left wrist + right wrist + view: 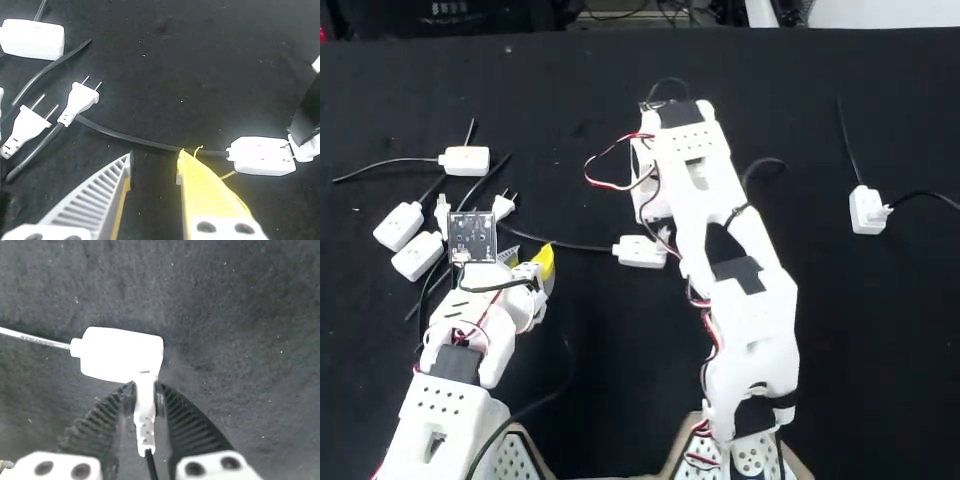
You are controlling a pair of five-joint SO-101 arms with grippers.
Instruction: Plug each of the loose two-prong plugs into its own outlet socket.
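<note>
Fingers [97, 425] of the right gripper [144, 388] clamp a plug [145, 417] butted against a socket [120, 360]. Those of the left gripper [154, 162] stand apart beside a cable [125, 137] ending in that same socket.

My left gripper [155, 155] has its jaws apart, and the black cable [125, 140] crosses just ahead of its tips, barring the way forward. Past the cable, the table [200, 60] gives me bare cloth to pass over. Out to my left it is tight: two loose plugs [82, 97] lie side by side, with cords crossing among three white sockets [398, 225]. My right arm [720, 220] stands across the middle, walling one side from the other. My right gripper [145, 387] clamps a plug [145, 425] butted against the middle socket [120, 357]. Beyond the arm I have wide room up to the lone socket [867, 210].
</note>
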